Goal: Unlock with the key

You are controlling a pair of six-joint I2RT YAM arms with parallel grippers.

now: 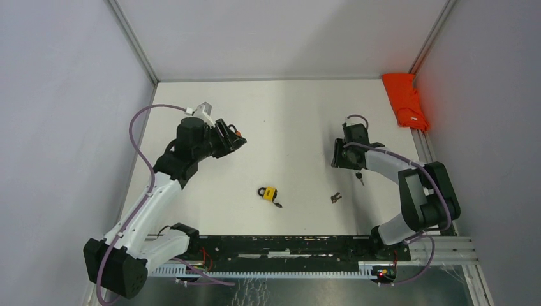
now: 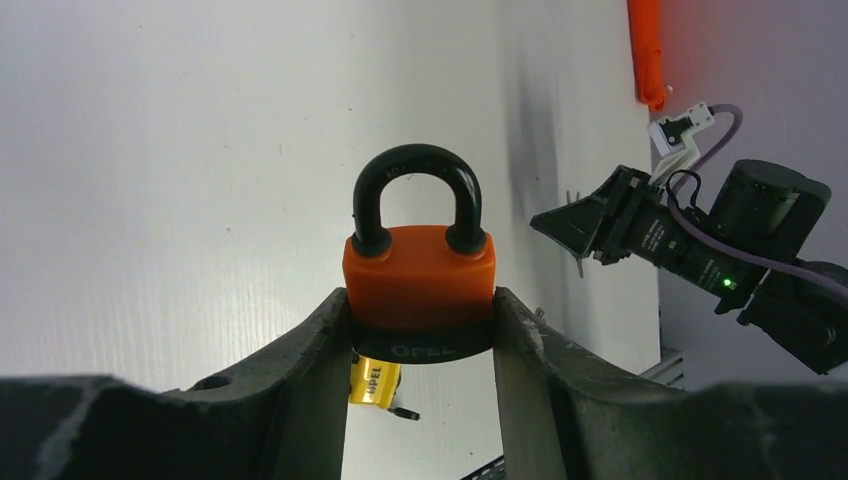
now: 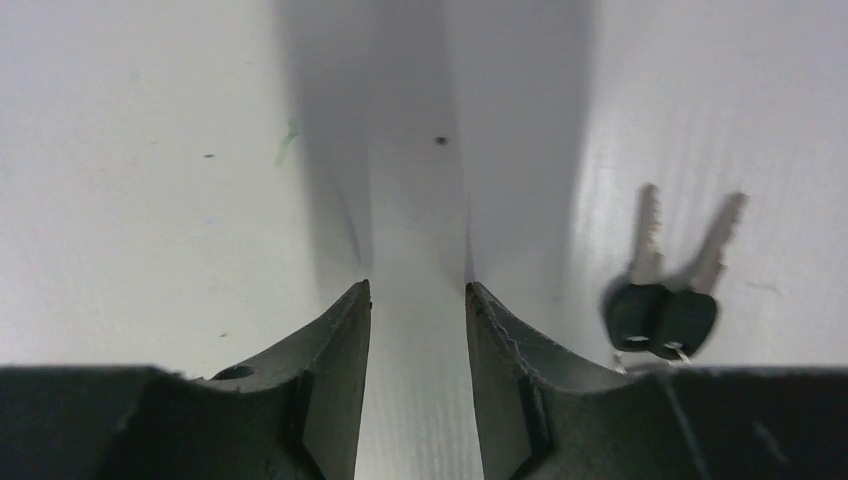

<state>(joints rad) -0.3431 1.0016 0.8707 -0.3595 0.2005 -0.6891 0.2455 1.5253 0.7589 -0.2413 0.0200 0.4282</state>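
Observation:
My left gripper [image 1: 235, 143] is shut on an orange padlock [image 2: 420, 280] with a black shackle, held above the table at the left. The padlock's orange body faces the wrist camera. My right gripper [image 1: 343, 153] is open and empty, low over the table at the right. A pair of black-headed keys [image 3: 665, 300] lies on the table just right of its right finger [image 3: 500, 340]. In the top view these keys [image 1: 360, 177] lie close beside the right gripper.
A yellow padlock [image 1: 270, 192] with a key in it lies mid-table, also in the left wrist view [image 2: 375, 382]. Another small key bunch [image 1: 335, 197] lies to its right. A red object [image 1: 405, 102] sits at the far right edge.

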